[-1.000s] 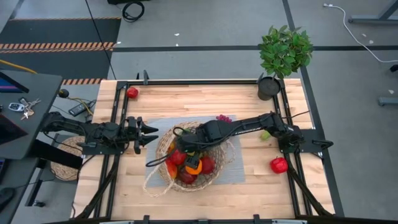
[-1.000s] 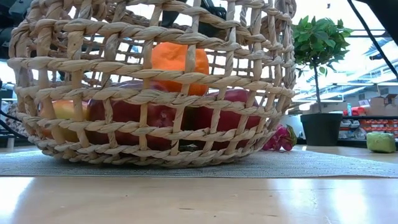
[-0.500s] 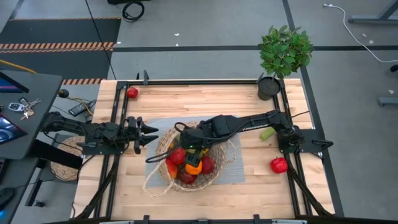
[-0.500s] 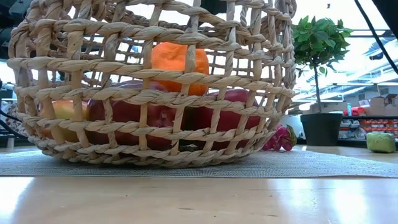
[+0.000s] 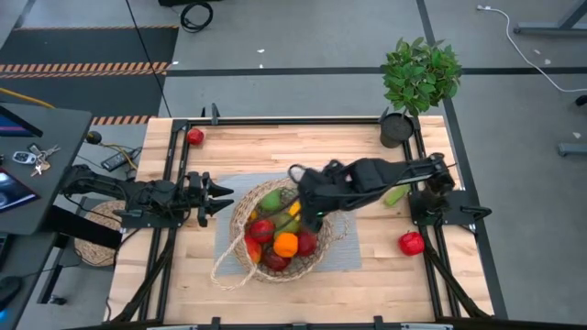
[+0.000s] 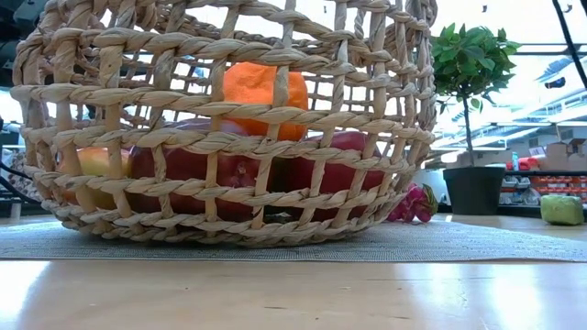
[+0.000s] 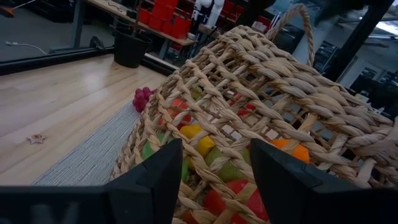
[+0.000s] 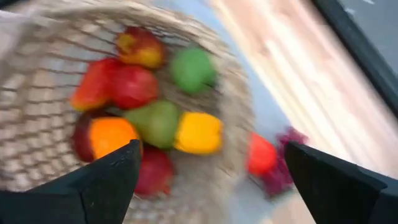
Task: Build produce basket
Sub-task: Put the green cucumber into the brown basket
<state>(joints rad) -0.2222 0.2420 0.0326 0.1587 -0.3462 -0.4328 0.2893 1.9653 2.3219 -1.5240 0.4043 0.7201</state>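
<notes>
The wicker basket (image 5: 240, 209) stands on a grey mat (image 5: 341, 255) in the middle of the table. It holds produce: red apples (image 5: 261, 229), an orange (image 5: 286, 244), a green pear (image 8: 155, 121) and a yellow pepper (image 8: 198, 132). My right gripper (image 5: 305, 209) hangs above the basket's far right rim. It slants down and is open (image 8: 211, 149), with nothing between its fingers. My left gripper (image 5: 223, 197) waits level at the basket's left (image 7: 214, 155), fingers apart and free. Purple grapes (image 6: 413, 203) lie on the mat behind the basket.
A red fruit (image 5: 411, 243) lies near the table's right edge, another (image 5: 194, 137) at the far left corner, and a green piece (image 5: 394, 196) by the right arm. A potted plant (image 5: 419, 78) stands at the far right corner. Bare wood lies along the near and far edges.
My right gripper has risen out of the basket and drawn back toward the table's right and far side, tipping as it went, open the whole time. The green pear and yellow pepper below it now show. The basket and its fruit have stayed put.
</notes>
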